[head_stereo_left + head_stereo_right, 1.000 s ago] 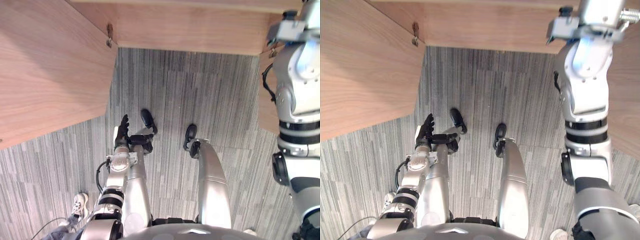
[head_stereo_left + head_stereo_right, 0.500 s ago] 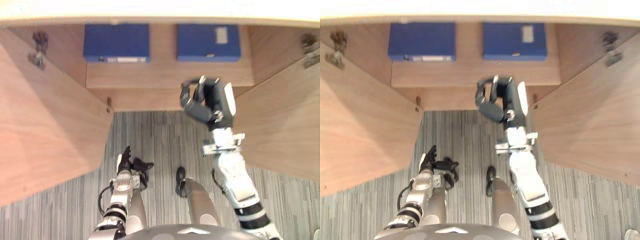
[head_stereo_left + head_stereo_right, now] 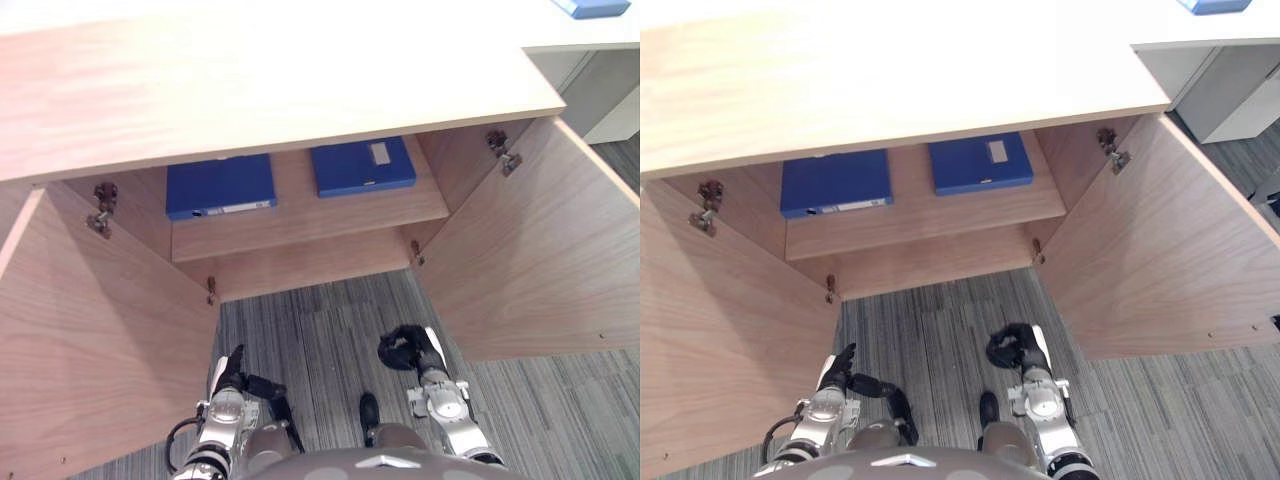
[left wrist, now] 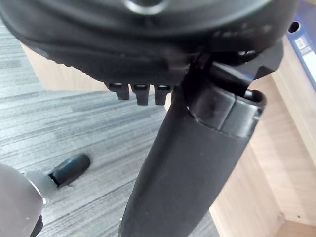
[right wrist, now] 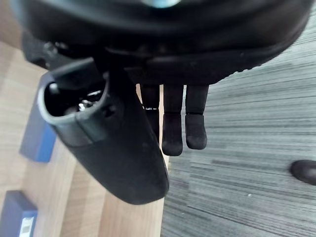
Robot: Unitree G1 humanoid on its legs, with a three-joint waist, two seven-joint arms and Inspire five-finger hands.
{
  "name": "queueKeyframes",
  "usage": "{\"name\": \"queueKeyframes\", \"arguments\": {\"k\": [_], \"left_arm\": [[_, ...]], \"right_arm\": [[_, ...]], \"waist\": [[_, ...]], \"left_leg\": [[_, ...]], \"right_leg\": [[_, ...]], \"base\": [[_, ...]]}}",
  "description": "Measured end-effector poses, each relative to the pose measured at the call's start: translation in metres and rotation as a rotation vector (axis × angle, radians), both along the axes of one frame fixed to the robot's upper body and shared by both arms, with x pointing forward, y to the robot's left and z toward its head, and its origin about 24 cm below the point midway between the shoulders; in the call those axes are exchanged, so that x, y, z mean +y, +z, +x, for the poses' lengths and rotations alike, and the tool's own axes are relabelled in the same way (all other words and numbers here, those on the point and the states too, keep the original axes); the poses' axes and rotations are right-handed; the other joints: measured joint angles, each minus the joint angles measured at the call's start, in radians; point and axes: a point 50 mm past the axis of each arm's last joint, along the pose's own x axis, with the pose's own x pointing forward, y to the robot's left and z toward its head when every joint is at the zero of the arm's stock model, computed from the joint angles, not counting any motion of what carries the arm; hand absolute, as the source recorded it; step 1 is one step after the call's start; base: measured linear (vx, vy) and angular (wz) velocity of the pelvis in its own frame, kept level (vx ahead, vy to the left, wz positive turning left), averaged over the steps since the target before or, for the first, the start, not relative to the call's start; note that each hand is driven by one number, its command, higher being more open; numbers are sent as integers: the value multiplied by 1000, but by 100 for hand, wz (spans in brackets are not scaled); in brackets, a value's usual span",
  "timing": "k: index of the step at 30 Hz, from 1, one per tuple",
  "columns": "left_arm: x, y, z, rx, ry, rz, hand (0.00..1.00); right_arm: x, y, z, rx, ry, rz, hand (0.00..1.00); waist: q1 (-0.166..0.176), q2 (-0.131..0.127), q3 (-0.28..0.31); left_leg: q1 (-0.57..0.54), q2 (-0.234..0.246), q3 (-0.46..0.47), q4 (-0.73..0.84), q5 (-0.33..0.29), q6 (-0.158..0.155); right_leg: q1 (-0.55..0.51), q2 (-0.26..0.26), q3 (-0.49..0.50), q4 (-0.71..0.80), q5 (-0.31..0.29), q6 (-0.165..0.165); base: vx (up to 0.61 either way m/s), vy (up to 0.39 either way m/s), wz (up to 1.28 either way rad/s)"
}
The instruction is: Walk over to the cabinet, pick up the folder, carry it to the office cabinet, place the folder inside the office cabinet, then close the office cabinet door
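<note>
Cabinet [image 3: 300,90] open at 12 o'clock, blue folders [image 3: 221,186] shelved inside. Left hand [image 3: 232,372] at 7, fingers straight and empty. Right hand [image 3: 405,348] at 5, curled, empty.

- There was one wooden cabinet [image 3: 280,90].
- It had two doors, and both stood open: the left door [image 3: 90,350] and the right door [image 3: 530,260].
- There were four metal hinges: an upper left hinge [image 3: 100,207], a lower left hinge [image 3: 210,291], an upper right hinge [image 3: 503,155] and a lower right hinge [image 3: 415,252].
- There was one shelf [image 3: 300,222] inside.
- Two blue folders lay on it: the left folder [image 3: 220,185] and the right folder [image 3: 362,166].
- One more blue thing [image 3: 590,7] lay on a far top, cut off by the edge, so what it was could not be told.
- There was one pale cupboard [image 3: 600,85] past the corner.
- There were two dark hands: the left hand [image 3: 232,372] and the right hand [image 3: 408,350].
</note>
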Motion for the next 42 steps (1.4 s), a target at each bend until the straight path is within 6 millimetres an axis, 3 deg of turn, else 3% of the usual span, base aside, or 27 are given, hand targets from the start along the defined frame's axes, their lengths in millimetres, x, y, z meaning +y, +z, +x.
{"name": "queueKeyframes", "arguments": {"k": [4,9,18,24,31,37,42], "left_arm": [[1,-6,-14,47,0,-14,100],[2,-15,-35,131,7,-28,100],[6,-19,-49,178,19,-29,100],[7,-20,-52,198,29,-38,100],[10,-21,-55,209,60,-49,100],[10,-22,-56,212,60,-50,100],[-2,-14,-24,143,-39,-45,100]], "right_arm": [[-16,-21,-26,149,-91,-15,100],[-26,-38,-58,302,-173,-19,100],[-26,-39,-60,302,-299,55,100],[-32,-37,-56,252,-450,141,100],[-53,-23,-62,94,-712,228,100],[-93,1,-67,-85,-929,199,100],[-130,34,-53,-292,-1051,135,100]], "waist": [[0,2,-25],[0,0,-31],[-3,-6,-56],[-8,-5,-58],[-47,-10,-62],[-81,-10,-62],[-115,11,-65]], "left_leg": [[75,-34,-6,-131,56,-7],[89,-54,-22,-140,57,-3],[114,-69,-23,-140,40,7],[165,-68,68,-135,16,0],[216,-54,164,-134,-14,-21],[266,-51,253,-134,-53,-50],[266,-48,287,-134,-56,-53]], "right_leg": [[23,-2,8,-32,16,1],[41,-15,14,-49,23,-1],[70,-28,21,-60,21,2],[73,-20,116,-68,31,10],[60,9,236,-88,64,7],[51,33,339,-85,72,9],[29,46,370,-71,73,10]], "base": [[-106,58,-10],[-102,50,-4],[-4,17,-1],[40,-4,-49],[1,-23,-59],[-27,-26,-56],[18,-31,-22]]}}
